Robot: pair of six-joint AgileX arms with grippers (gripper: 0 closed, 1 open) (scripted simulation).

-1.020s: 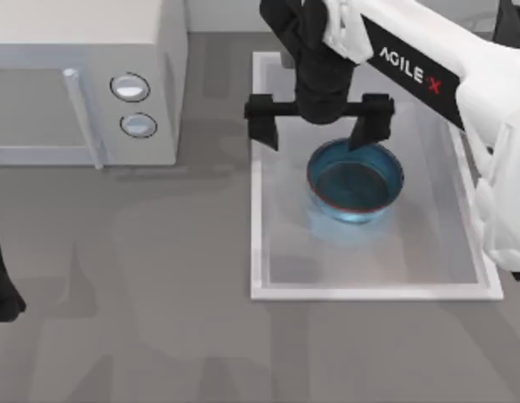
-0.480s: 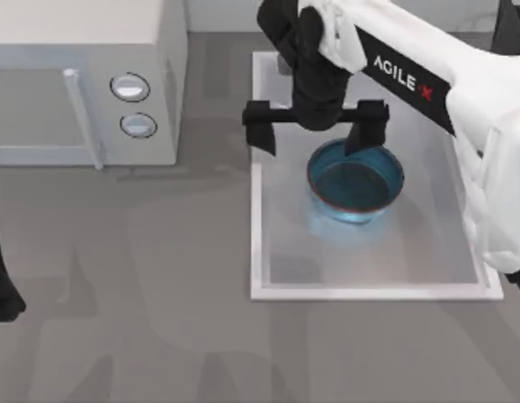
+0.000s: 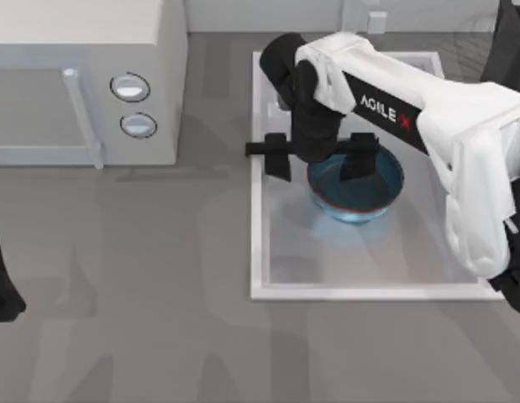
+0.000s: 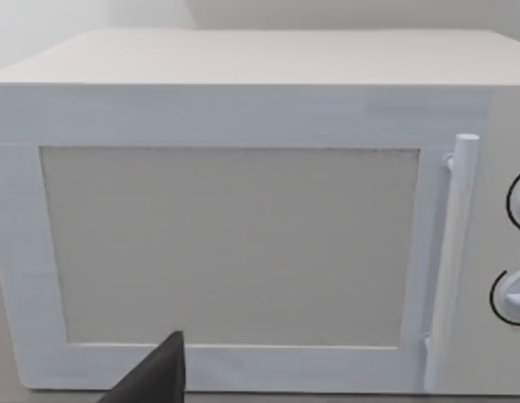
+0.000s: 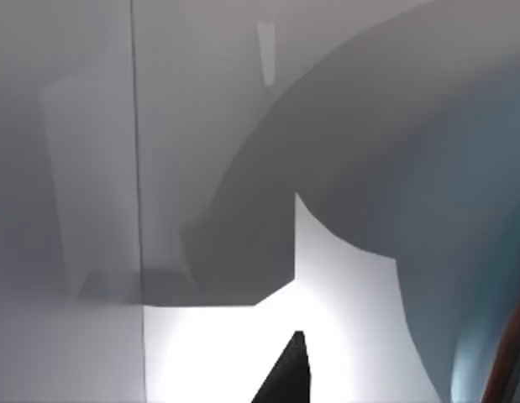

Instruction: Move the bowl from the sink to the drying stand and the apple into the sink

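The deep blue bowl (image 3: 360, 186) sits in the white sink (image 3: 256, 252), toward its far half. My right gripper (image 3: 317, 158) hangs low over the bowl's left side and is open. One finger (image 3: 277, 158) is outside the bowl by the sink's left wall, the other (image 3: 359, 158) is over the bowl's inside, so the bowl's left wall lies between them. The right wrist view shows the bowl's blue wall (image 5: 486, 210) close up. A dark shape (image 3: 505, 42) cut off at the far right corner looks like the drying stand. The apple is out of view. My left gripper (image 3: 1, 290) is parked at the table's left edge.
A white microwave (image 3: 83, 75) with two round knobs stands at the far left; the left wrist view faces its door (image 4: 234, 243). A pale faucet post (image 3: 377, 20) rises behind the sink. Grey tabletop stretches in front of the microwave and the sink.
My right gripper has come down into the sink and a little toward the front, so its fingers now straddle the bowl's left wall. The bowl and the left arm have not moved.
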